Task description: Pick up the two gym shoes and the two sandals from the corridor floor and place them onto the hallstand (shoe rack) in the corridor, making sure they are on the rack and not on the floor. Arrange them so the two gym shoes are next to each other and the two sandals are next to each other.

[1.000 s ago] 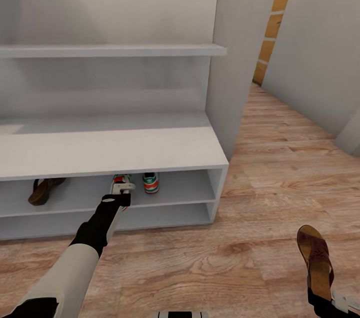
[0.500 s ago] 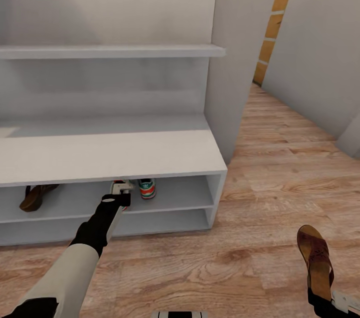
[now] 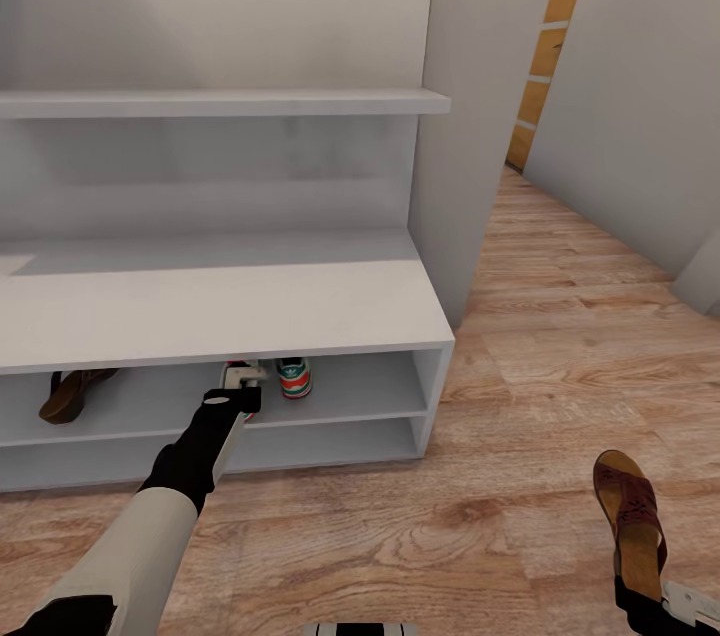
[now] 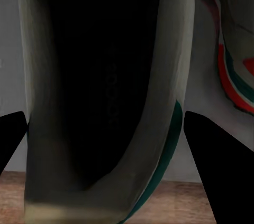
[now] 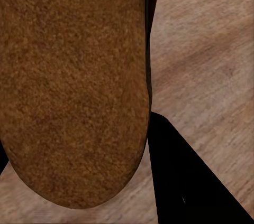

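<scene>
The pale grey hallstand (image 3: 220,301) fills the left of the head view. My left gripper (image 3: 243,376) reaches into its upper open shelf, shut on one gym shoe (image 4: 106,76) with a finger against each side; the shoe's heel juts past the shelf edge. The second gym shoe (image 3: 295,377) (image 4: 235,65) stands right beside it on the same shelf. One brown sandal (image 3: 68,394) lies at the left end of that shelf. Low on the right, above the corridor floor (image 3: 520,386), my right gripper (image 3: 645,588) (image 5: 74,134) is shut on the other sandal (image 3: 625,511) (image 5: 74,76).
A tall grey side panel (image 3: 460,116) closes the rack's right end. Past it the corridor runs on between grey walls (image 3: 640,96), with a wooden strip (image 3: 545,46) at the far end. A wall shelf (image 3: 220,102) hangs over the bench top.
The camera shifted slightly a second ago, so the rack sits a little lower and further left in the picture. Both grippers keep their holds; nothing has moved in the last half second.
</scene>
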`<state>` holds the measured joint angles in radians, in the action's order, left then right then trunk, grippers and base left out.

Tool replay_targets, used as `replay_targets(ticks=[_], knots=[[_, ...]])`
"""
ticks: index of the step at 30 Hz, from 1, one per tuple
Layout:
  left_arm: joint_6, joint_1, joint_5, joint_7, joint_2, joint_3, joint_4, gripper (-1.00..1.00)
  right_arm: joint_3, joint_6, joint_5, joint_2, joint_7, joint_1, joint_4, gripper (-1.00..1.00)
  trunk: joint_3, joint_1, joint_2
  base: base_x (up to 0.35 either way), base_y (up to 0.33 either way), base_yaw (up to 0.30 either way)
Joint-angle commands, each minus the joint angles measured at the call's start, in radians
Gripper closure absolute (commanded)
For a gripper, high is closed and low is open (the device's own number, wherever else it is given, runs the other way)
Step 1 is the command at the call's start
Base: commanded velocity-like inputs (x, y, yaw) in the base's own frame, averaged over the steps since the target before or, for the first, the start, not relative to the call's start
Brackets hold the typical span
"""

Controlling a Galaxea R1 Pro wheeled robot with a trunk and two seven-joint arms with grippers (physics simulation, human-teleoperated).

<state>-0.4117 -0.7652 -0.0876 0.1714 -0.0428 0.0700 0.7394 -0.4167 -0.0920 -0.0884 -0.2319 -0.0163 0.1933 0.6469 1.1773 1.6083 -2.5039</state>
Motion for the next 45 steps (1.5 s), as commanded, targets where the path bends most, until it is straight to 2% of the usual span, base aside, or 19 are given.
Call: replay_targets(ticks=[1, 45], knots=[[-0.006, 0.0, -0.009, -0.003, -0.001, 0.004, 0.002, 1.0, 0.002, -0.003, -0.013, 0.0, -0.002, 0.0, -0.001, 1.0, 0.001, 0.0, 0.0, 0.0, 0.0, 0.0], [-0.004, 0.0, -0.008, -0.003, 0.0, 0.004, 0.002, 1.0, 0.003, -0.002, -0.011, 0.0, -0.002, 0.0, -0.003, 1.0, 0.001, 0.0, 0.0, 0.057, 0.0, 0.0]])
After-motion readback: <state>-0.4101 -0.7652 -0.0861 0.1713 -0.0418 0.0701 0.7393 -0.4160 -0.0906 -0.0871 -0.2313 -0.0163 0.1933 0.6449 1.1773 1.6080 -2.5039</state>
